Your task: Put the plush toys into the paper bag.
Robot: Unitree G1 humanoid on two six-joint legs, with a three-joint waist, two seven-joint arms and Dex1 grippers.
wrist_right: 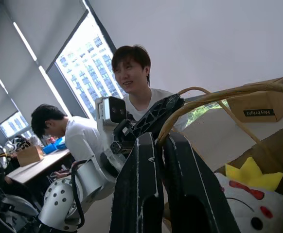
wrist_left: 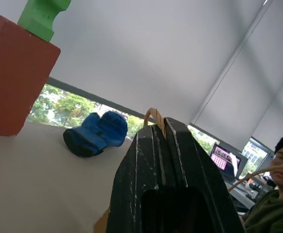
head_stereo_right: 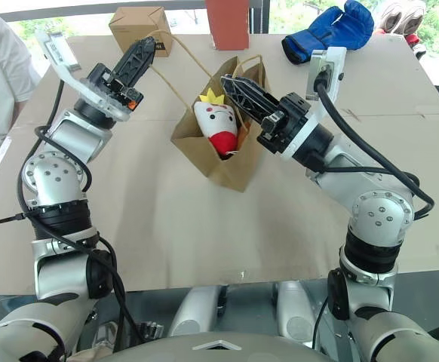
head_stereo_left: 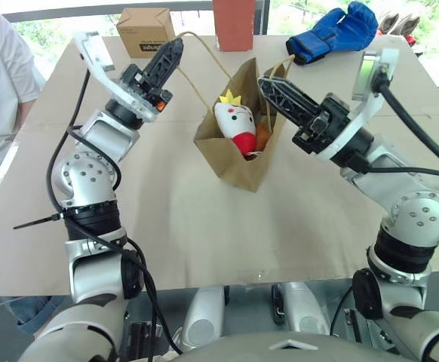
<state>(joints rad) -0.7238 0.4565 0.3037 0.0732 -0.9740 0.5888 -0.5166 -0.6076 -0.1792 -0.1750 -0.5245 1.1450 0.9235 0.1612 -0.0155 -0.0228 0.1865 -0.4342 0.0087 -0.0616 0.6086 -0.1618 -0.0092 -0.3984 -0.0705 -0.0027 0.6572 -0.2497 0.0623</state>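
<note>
Each gripper is clamped on a bag handle: the left gripper (head_stereo_left: 176,47) on one loop, the right gripper (head_stereo_left: 265,81) on the other, spreading the bag's (head_stereo_left: 234,167) mouth between them over the bench (head_stereo_left: 204,226). Both toys lie inside, the white doll (head_stereo_left: 234,121) and the orange lump (head_stereo_left: 262,137) beside it, so the loading looks done; only setting the bag down seems left.

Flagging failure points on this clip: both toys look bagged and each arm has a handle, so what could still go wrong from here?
1. The bag leans with its mouth toward the camera, and the doll lies near the opening, so it may slide out.
2. The left gripper and right gripper each pinch a thin handle; pulling apart could tear it or let it slip.
3. The orange toy sits at the bag's edge and could spill.
</note>
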